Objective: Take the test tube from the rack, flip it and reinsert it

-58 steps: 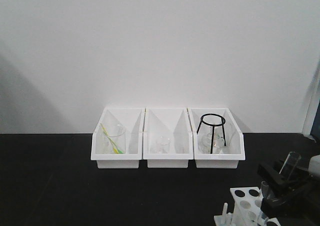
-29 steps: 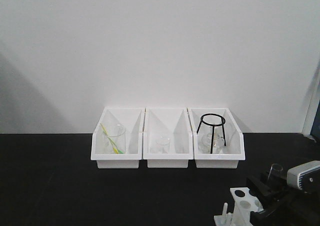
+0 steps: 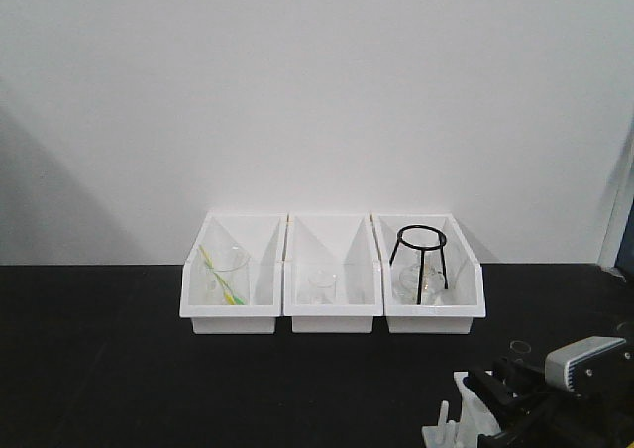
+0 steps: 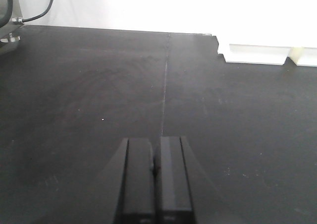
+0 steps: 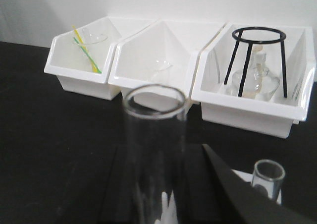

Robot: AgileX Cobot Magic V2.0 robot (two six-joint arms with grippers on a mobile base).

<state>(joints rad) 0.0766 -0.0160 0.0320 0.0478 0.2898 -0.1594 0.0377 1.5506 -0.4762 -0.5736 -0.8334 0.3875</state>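
Black bench, white wall. Test tube, clamped in right gripper, was lowered toward rack; left gripper closed.

Left bin: white, open-fronted; clear beaker with yellow-green straws.
Middle bin: small clear beaker.
Right bin: black wire tripod over a glass vessel.
Table: black.
Wall: white.
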